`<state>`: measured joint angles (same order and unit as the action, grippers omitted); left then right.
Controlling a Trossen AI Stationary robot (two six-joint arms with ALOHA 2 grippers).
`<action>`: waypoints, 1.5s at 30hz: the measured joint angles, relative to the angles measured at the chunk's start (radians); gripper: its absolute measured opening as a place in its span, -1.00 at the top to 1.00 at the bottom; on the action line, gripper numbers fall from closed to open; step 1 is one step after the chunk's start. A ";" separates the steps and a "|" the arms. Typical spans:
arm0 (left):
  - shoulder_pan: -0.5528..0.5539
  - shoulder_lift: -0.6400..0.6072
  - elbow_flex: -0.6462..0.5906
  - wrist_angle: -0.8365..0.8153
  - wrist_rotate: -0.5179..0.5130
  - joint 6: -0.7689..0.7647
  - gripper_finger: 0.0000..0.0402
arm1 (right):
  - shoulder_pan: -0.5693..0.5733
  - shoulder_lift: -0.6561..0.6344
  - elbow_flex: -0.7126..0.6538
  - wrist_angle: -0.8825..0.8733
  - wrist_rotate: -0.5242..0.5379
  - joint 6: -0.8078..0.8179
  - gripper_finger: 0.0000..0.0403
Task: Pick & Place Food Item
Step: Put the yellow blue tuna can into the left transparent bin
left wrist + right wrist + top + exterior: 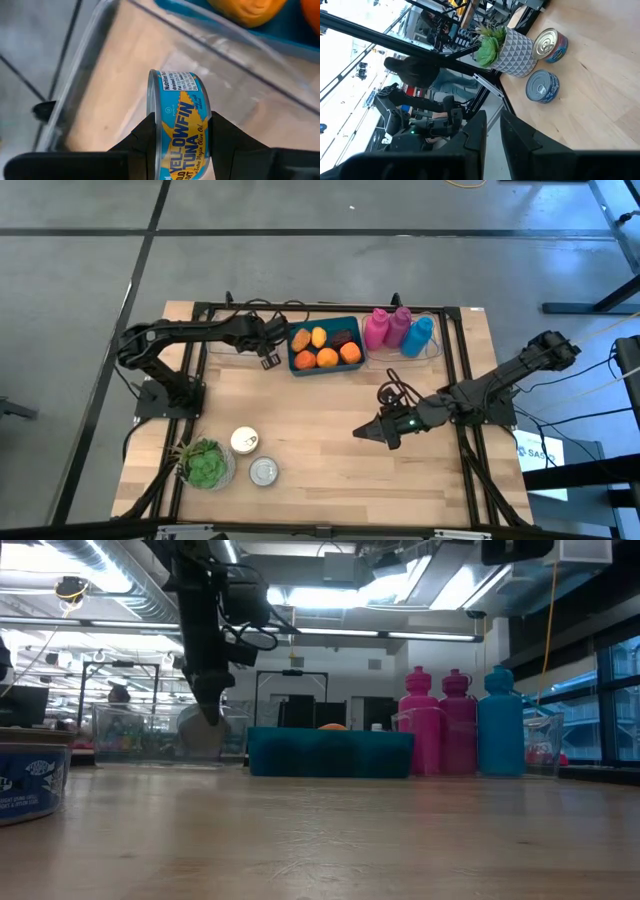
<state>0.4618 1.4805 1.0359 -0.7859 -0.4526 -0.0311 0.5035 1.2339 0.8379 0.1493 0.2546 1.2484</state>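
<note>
Pale wooden boards are forming the tabletop [320,440], and it is standing on a grey floor with an office-like room behind it. Nearest the front edge we are seeing a potted succulent [205,464] and two tuna cans [254,457] lying just beside it. Farther in, our right gripper [362,433] is hovering over bare wood, its fingers nearly together and holding nothing. Toward the far edge, our left gripper [181,131] is clamping a blue tuna tin [181,120] on its edge above a clear plastic bin [240,65]. Just beside that bin a teal tray [325,366] is holding oranges [327,358], and beyond it two pink bottles [386,327] and a blue bottle [419,335] are standing together.
</note>
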 joint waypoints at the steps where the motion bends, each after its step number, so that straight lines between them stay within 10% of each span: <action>1: 0.000 0.005 0.000 0.004 0.011 0.000 0.48 | 0.003 0.000 0.000 0.000 0.000 0.000 0.72; 37: 0.039 0.017 0.000 0.008 0.153 -0.010 0.47 | 0.022 0.000 0.000 0.000 0.037 -0.006 0.72; 45: 0.039 0.017 0.000 -0.007 0.217 -0.007 -0.08 | 0.022 0.000 0.000 0.000 0.037 -0.006 0.72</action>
<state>0.5007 1.4979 1.0359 -0.7934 -0.2354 -0.0383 0.5259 1.2339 0.8379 0.1493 0.2913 1.2419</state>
